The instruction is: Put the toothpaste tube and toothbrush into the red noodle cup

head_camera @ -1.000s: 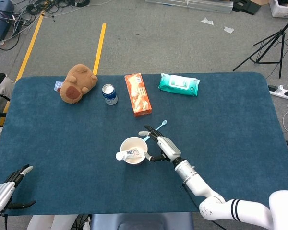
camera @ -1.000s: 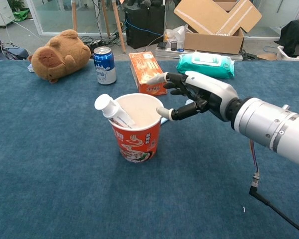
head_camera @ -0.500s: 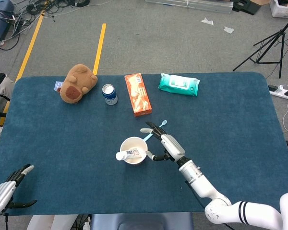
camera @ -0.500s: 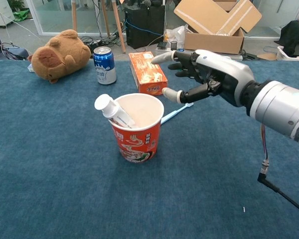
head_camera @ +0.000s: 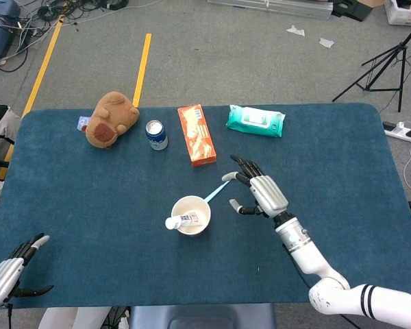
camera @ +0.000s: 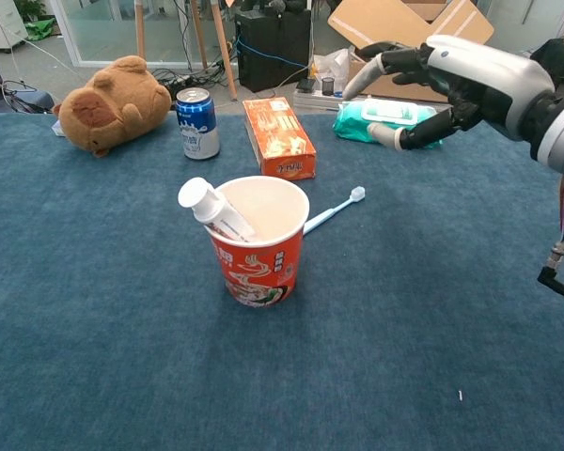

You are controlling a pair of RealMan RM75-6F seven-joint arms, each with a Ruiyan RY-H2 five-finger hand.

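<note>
The red noodle cup [camera: 259, 256] [head_camera: 191, 214] stands upright near the table's middle. The toothpaste tube [camera: 211, 208] [head_camera: 182, 221] leans inside it, its white cap sticking out over the left rim. A light blue toothbrush [camera: 334, 209] [head_camera: 216, 190] lies on the cloth just right of the cup, one end close to the rim. My right hand [camera: 451, 80] [head_camera: 260, 194] hovers to the right of the toothbrush, fingers spread, holding nothing. My left hand [head_camera: 12, 264] rests at the table's near left corner with its fingers apart and nothing in it.
Along the far side of the blue table [head_camera: 342, 157] sit a brown plush toy [head_camera: 110, 119], a blue can [head_camera: 156, 135], an orange box [head_camera: 196, 135] and a teal wipes pack [head_camera: 256, 120]. A cardboard box [camera: 409, 47] stands beyond the table.
My right hand has drawn away from the cup's rim, rising and moving right. The toothbrush, hidden behind the hand before, now lies in plain sight. Cup and tube have not moved.
</note>
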